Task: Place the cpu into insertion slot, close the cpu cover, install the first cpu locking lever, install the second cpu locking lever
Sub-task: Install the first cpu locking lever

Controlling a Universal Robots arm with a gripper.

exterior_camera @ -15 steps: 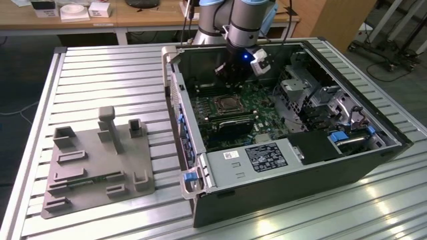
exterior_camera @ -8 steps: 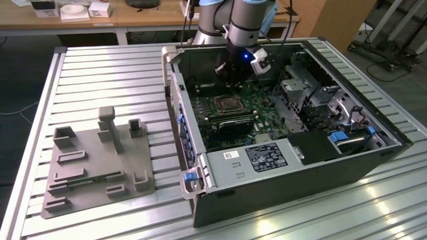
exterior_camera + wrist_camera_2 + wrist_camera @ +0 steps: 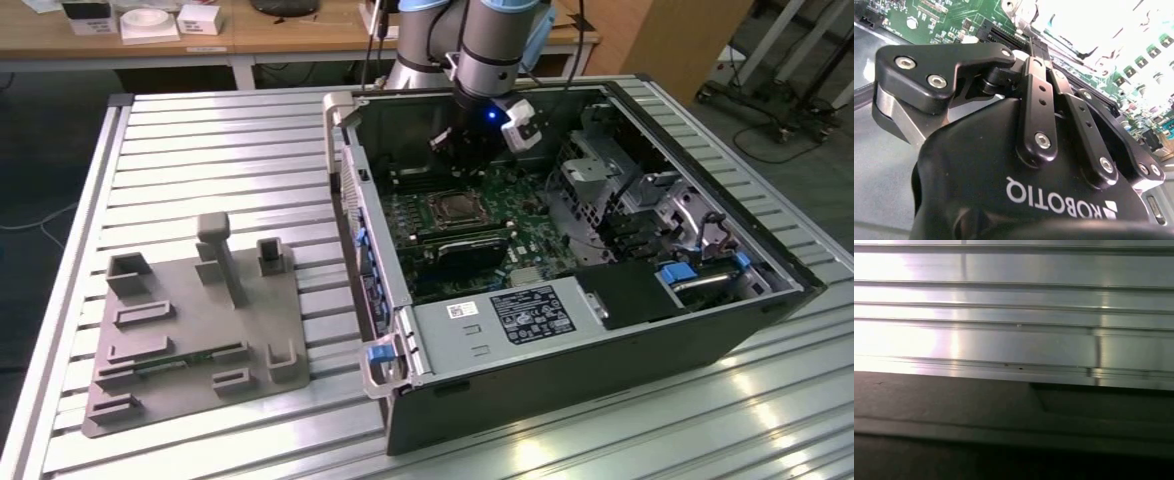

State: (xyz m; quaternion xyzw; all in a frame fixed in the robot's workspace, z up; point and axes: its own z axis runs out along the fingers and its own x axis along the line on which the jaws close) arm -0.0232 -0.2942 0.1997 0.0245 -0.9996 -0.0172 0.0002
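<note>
In the exterior view my gripper [image 3: 461, 158] hangs inside the open computer case [image 3: 350, 180], low over the green board and just behind the insertion slot [image 3: 454, 209]. The slot shows as a silvery square frame lying flat around a greyish centre. From here I cannot tell the cpu or the cpu cover apart within it, nor make out the locking levers. In the second wrist view my gripper [image 3: 1041, 62] has its black fingers [image 3: 1038, 85] drawn together with nothing between them. Glaring bright metal [image 3: 1089, 30] lies just beyond their tips.
A grey power-supply box [image 3: 514, 315] fills the case's near end, and a drive cage [image 3: 601, 180] stands on the exterior view's right. A grey fixture plate [image 3: 187, 320] lies on the slatted aluminium table [image 3: 214, 150]. Black memory slots [image 3: 461, 243] run beside the slot.
</note>
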